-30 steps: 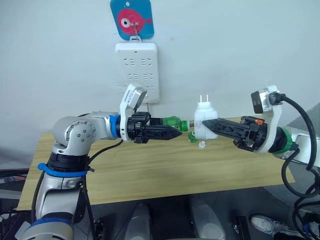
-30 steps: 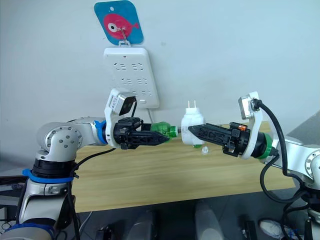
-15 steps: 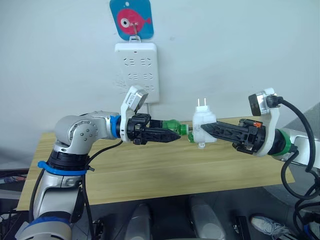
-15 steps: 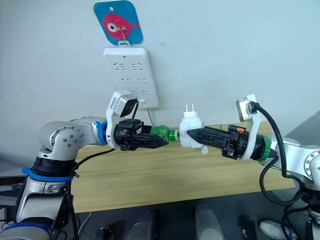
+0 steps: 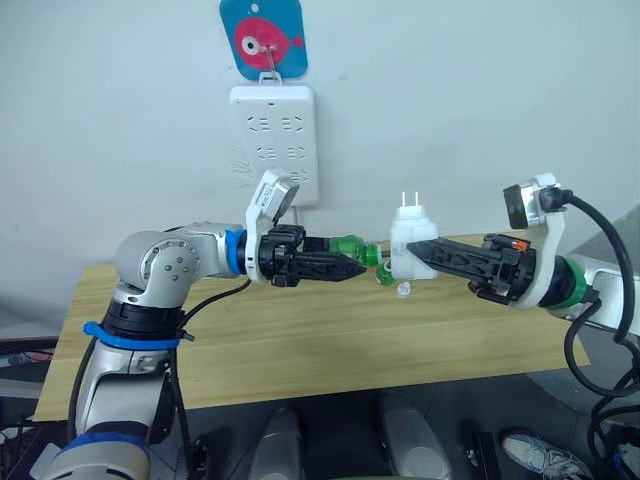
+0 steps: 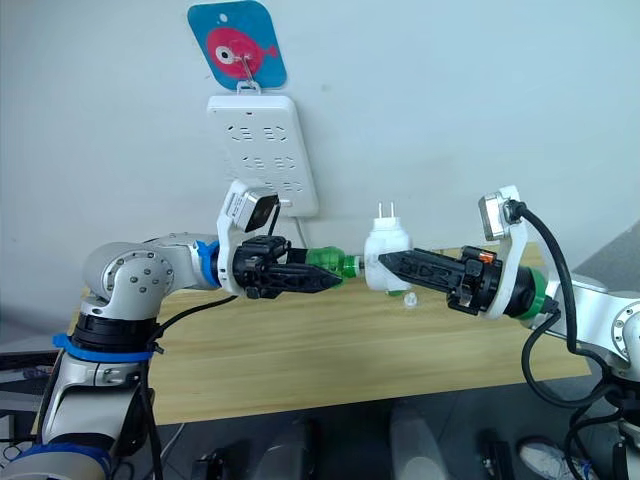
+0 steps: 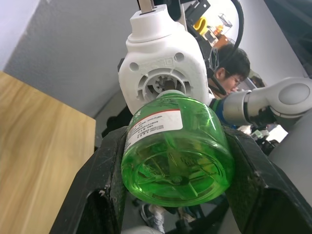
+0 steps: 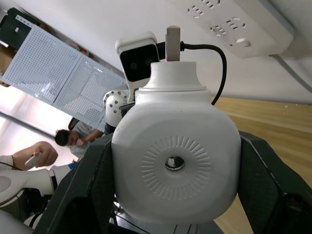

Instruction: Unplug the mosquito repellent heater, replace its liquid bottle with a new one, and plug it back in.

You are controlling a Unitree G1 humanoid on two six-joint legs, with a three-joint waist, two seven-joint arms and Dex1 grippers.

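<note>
The mosquito repellent heater, a small white unit with its two prongs pointing up, is held in the air over the table by my right gripper, which is shut on it. My left gripper is shut on a green liquid bottle lying sideways. The bottle's neck points at the heater's left side, with a small gap still between them. In the left wrist view the bottle's wick reaches into the ribbed round opening of the heater; how deep it goes is hidden. In the right wrist view, the heater's round face sits between the fingers.
A long white power strip hangs on the wall below a blue fish tag, up and left of the heater. The wooden table lies under both arms, with a small clear piece on it beneath the heater. People show in the background of the wrist views.
The right gripper with the heater dipped slightly toward the bottle and came back. The left arm with the bottle shifted a little to the right.
</note>
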